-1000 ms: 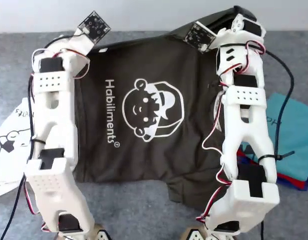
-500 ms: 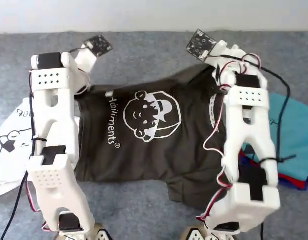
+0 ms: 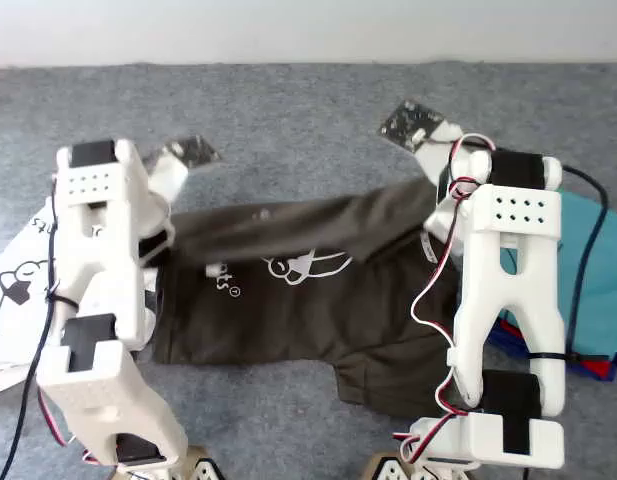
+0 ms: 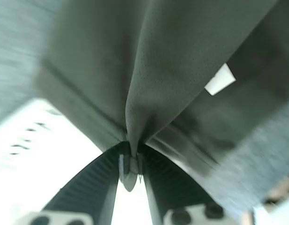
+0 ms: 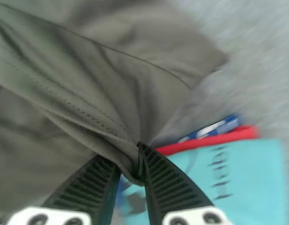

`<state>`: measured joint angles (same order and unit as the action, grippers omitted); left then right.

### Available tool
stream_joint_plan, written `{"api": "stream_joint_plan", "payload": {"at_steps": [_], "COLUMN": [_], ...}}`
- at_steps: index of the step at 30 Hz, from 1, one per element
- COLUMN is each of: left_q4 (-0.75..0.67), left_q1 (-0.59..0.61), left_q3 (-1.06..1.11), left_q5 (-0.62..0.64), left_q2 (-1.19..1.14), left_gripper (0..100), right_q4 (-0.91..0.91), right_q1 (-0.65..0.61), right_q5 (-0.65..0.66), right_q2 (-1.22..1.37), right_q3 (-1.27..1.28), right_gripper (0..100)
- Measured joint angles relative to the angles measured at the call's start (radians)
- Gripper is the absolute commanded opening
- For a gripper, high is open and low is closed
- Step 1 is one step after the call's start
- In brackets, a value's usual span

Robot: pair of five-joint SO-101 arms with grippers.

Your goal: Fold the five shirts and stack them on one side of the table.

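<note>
Grey fabric covers the table [image 3: 288,110], and the olive shirt [image 3: 288,310] lies spread across its middle. The shirt's far part is doubled over toward the near hem, so a rounded fold runs across the chest and hides the upper half of the white print [image 3: 306,266].

The left gripper [image 4: 129,161] is clamped on a pinch of the olive shirt at its left end. The cloth rises in a peaked crease from between the ribbed black fingers [image 4: 95,180]. The right gripper [image 5: 135,164] is likewise closed on a gathered bit of the olive shirt at its right end, with a stitched hem running close by the pinch.

A white shirt [image 3: 18,280] with black line drawing lies flat just off the olive shirt's left side, partly under the left arm [image 3: 98,300]. Off the olive shirt's right side sits a folded pile, with a teal shirt [image 3: 588,240] on top and a red shirt [image 5: 205,139] edging out beneath it. Whether the olive shirt touches that pile cannot be told.
</note>
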<state>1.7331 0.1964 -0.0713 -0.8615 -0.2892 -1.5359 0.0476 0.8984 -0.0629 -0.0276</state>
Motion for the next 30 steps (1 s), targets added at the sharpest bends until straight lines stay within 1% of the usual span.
{"api": "stream_joint_plan", "payload": {"at_steps": [4, 7, 12, 19, 22, 26, 30], "left_q4": [0.000, 0.000, 0.000, 0.000, 0.000, 0.000, 0.000], "left_q1": [-0.008, -0.005, -0.005, -0.005, -0.005, 0.026, 0.061], "left_q3": [0.083, 0.089, 0.114, 0.218, 0.264, 0.278, 0.282], "left_q5": [0.000, 0.000, 0.000, 0.000, 0.000, 0.000, 0.000], "left_q2": [0.009, 0.011, 0.012, 0.025, 0.028, 0.029, 0.029], "left_gripper": [2, 2, 2, 2, 2, 2, 2], "right_q4": [-0.157, -0.213, -0.215, -0.215, -0.215, -0.212, -0.209], "right_q1": [0.000, 0.003, 0.060, 0.069, 0.066, 0.071, 0.072], "right_q5": [-0.021, -0.021, -0.020, 0.038, 0.041, 0.044, 0.075], "right_q2": [0.000, 0.000, -0.078, -0.285, -0.348, -0.399, -0.414], "right_q3": [0.015, 0.084, 0.255, 0.525, 0.617, 0.712, 0.778], "right_gripper": [0.9, 0.9, 0.9, 0.9, 0.9, 0.9, 0.9]}}
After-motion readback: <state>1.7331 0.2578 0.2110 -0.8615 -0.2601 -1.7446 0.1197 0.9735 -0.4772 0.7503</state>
